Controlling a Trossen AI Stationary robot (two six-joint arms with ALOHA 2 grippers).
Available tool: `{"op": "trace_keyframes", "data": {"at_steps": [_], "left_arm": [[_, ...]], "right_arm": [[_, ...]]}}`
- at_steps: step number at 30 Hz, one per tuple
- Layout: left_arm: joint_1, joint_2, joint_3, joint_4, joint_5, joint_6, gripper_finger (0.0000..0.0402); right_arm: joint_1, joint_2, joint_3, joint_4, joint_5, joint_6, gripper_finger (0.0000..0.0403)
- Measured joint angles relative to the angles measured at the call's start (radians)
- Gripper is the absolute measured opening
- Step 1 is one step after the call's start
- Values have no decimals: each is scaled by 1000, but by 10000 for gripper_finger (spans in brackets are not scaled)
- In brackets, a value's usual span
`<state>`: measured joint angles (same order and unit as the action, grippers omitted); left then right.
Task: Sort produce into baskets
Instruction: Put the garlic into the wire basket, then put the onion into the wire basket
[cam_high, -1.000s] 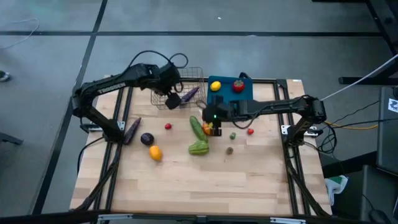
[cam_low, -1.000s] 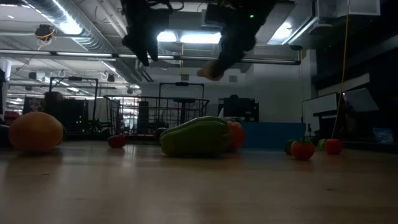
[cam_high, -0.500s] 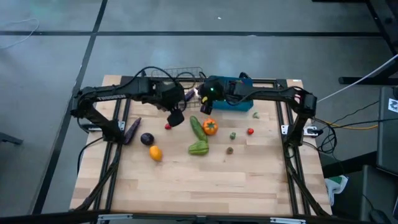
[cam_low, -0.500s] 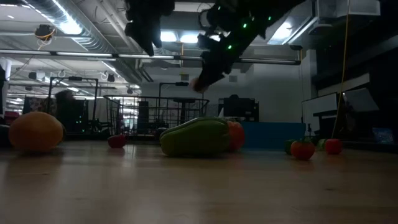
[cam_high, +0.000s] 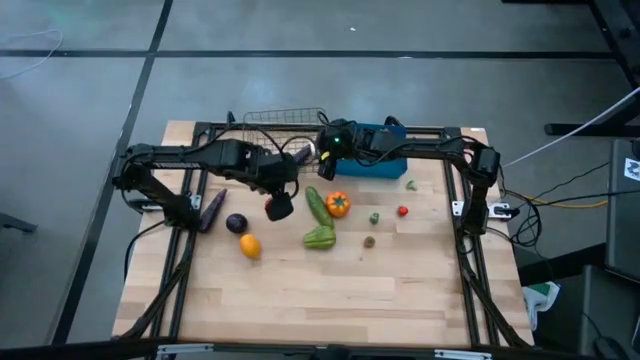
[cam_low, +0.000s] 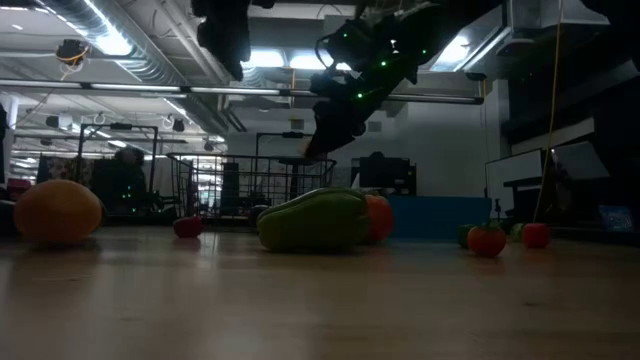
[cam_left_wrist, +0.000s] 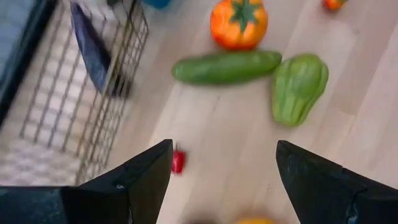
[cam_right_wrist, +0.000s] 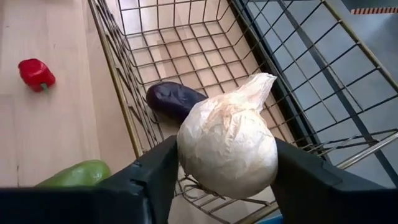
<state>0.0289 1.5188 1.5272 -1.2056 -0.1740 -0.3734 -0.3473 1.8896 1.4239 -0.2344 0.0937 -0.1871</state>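
My right gripper is opening around a white garlic above the right rim of the wire-mesh basket. A purple eggplant lies on the basket's floor. My left gripper is open and empty above the table, just nearer than the basket. A tiny red pepper lies on the wood below it, beside one finger. Ahead of the left gripper lie the cucumber, the orange tomato and the green pepper. The blue bin stands right of the basket, mostly under my right arm. My right gripper still has the garlic's round bulb between its two fingers, one on each side. The fingers come from the table's right, slanting down. The garlic is lifted clear over the basket's rim, its pointed tip facing away from the wrist.
On the table's left lie a long eggplant, a round eggplant and an orange fruit. Small pieces lie on the right: two green, one red, one brownish. The near half of the table is bare wood.
My right gripper has moved from beside the orange tomato and carried the garlic toward the far edge and left, to the wire basket. My left gripper has gone from over the basket toward the near edge, and now stands over the red pepper.
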Motion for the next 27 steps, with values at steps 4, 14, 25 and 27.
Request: {"op": "trace_keyframes", "data": {"at_steps": [4, 14, 25, 27], "left_arm": [[-31, 0, 0, -95, 1, -109, 280], [-119, -2, -60, -245, -4, -299, 280], [-193, 0, -272, -272, -6, -193, 280], [-210, 0, -308, -273, -6, -135, 280]], "right_arm": [[0, 0, 0, 0, 0, 0, 272], [0, 0, 0, -2, 0, -1, 348], [0, 0, 0, -18, 0, 0, 358], [0, -1, 0, -27, 0, 0, 358]]}}
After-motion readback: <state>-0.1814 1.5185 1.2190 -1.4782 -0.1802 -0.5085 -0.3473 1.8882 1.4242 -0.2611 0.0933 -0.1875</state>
